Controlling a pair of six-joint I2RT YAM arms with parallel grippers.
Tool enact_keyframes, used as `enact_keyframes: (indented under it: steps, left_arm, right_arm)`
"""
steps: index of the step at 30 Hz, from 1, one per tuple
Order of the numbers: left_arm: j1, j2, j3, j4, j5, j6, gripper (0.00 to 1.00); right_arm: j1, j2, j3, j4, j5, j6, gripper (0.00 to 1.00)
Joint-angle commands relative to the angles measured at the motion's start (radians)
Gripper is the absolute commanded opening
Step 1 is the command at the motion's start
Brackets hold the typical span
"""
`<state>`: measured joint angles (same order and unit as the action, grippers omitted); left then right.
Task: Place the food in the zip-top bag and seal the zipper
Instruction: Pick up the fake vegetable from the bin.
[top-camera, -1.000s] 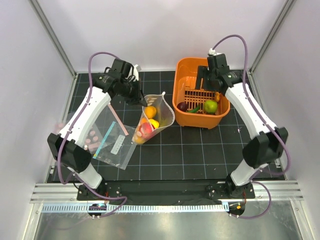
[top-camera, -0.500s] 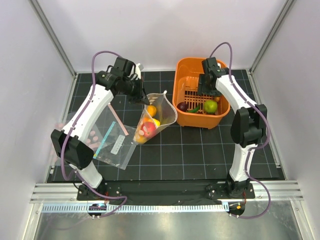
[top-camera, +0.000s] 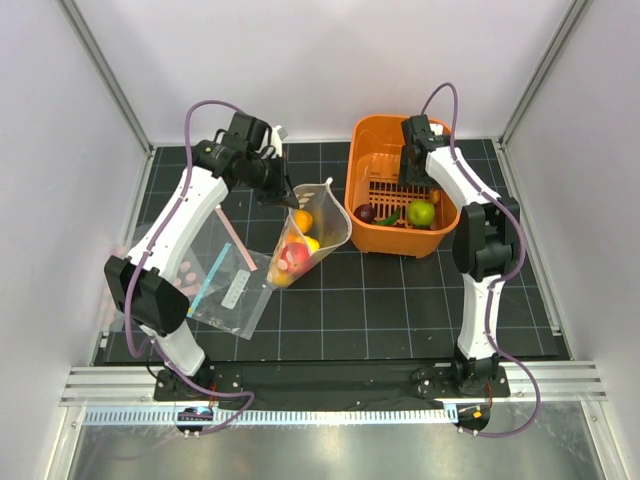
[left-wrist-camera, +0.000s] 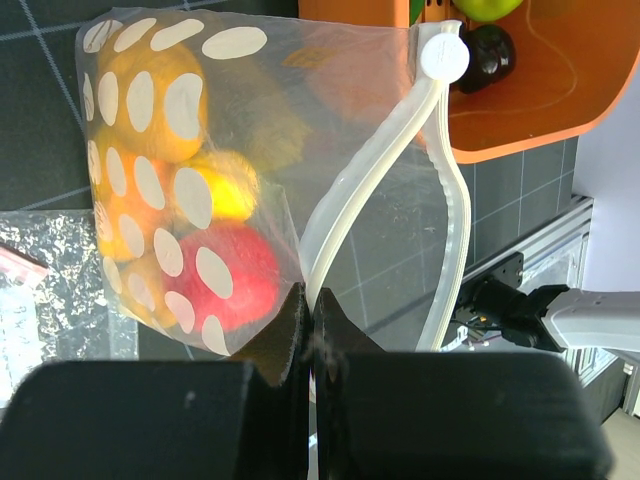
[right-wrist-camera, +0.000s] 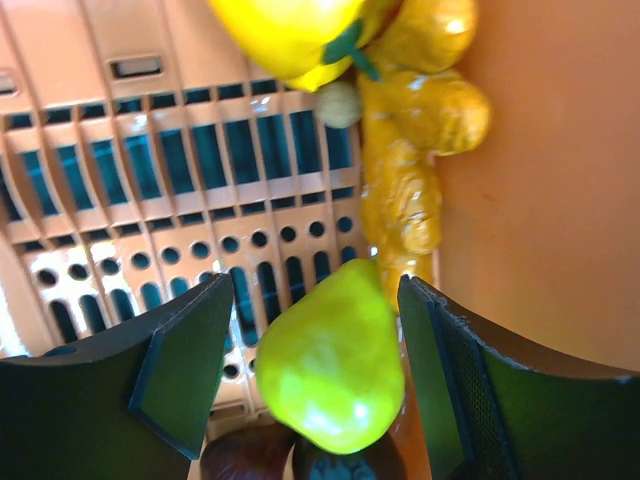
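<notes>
My left gripper (top-camera: 283, 195) is shut on the mouth edge of the dotted zip-top bag (top-camera: 312, 235). It pinches the bag beside the clear zipper (left-wrist-camera: 372, 185) and holds the mouth up. Inside the bag lie a red apple (left-wrist-camera: 228, 278), orange mangoes (left-wrist-camera: 150, 95) and a yellow piece (left-wrist-camera: 228, 192). My right gripper (right-wrist-camera: 315, 290) is down inside the orange basket (top-camera: 400, 248), open. Its fingers stand on either side of a green fruit (right-wrist-camera: 330, 365) with a gap on each side. A yellow pepper (right-wrist-camera: 290, 30) and a dark purple piece (top-camera: 366, 213) also lie in the basket.
A clear bag with a teal strip and white label (top-camera: 228, 290) lies flat at the left. A loose pink strip (top-camera: 237, 240) and a pink-dotted bag (top-camera: 180, 275) lie beside it. Knobbly yellow-orange pieces (right-wrist-camera: 415, 150) sit against the basket wall.
The right arm's elbow has swung in from the right, so the arm now stands straighter at the front right of the basket. Its gripper has come down into the basket. The left gripper and the bag have hardly moved.
</notes>
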<state>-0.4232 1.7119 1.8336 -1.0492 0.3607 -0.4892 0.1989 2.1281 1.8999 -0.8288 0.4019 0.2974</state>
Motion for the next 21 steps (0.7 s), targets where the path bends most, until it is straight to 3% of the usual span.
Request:
enact_keyframes:
  steps: [1, 14, 16, 21]
  left_arm:
    - [0.008, -0.012, 0.024, 0.012, 0.014, 0.015, 0.0]
    - [0.009, -0.04, 0.013, -0.014, -0.008, 0.037, 0.0]
    - [0.009, -0.041, 0.006, -0.011, -0.006, 0.038, 0.0]
    - [0.015, -0.028, 0.013, -0.005, 0.009, 0.037, 0.0]
  right_arm:
    - [-0.01, -0.051, -0.027, 0.057, 0.089, 0.003, 0.75]
    - [-0.061, -0.039, -0.102, 0.227, 0.091, -0.066, 0.73]
    - [-0.062, -0.013, -0.093, 0.237, 0.077, -0.069, 0.69]
    - [-0.061, -0.007, -0.079, 0.229, 0.048, -0.063, 0.45]
